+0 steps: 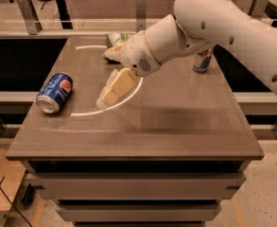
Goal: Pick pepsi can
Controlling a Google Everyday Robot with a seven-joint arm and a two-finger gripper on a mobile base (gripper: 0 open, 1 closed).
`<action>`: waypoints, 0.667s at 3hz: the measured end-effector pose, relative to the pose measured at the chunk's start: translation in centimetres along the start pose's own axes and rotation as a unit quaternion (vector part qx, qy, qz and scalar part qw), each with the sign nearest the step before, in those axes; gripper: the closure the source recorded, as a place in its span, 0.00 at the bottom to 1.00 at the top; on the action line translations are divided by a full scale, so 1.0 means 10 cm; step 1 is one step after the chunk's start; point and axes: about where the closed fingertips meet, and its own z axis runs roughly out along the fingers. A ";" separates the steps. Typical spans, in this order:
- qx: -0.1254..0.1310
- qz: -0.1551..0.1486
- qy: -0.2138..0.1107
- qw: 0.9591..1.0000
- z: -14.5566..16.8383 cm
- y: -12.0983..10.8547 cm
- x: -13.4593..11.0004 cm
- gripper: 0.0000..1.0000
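Note:
The pepsi can (54,92), blue with a round red-white-blue logo, lies on its side near the left edge of the brown table (176,126), its silver end facing the front. My gripper (105,78) hangs over the table's middle-left, to the right of the can and apart from it. It is open and empty, with one cream finger (115,85) angled down toward the table and the other finger (113,54) further back.
A taller, slim blue-and-silver can (202,60) stands upright at the back right, partly behind my arm. A green snack bag (115,37) lies at the back, mostly hidden by the arm. Railings and dark benches run behind the table.

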 end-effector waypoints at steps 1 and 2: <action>-0.004 0.013 -0.024 1.000 0.31 -0.08 0.03 0.00; -0.002 0.014 -0.025 1.000 0.33 -0.10 0.03 0.00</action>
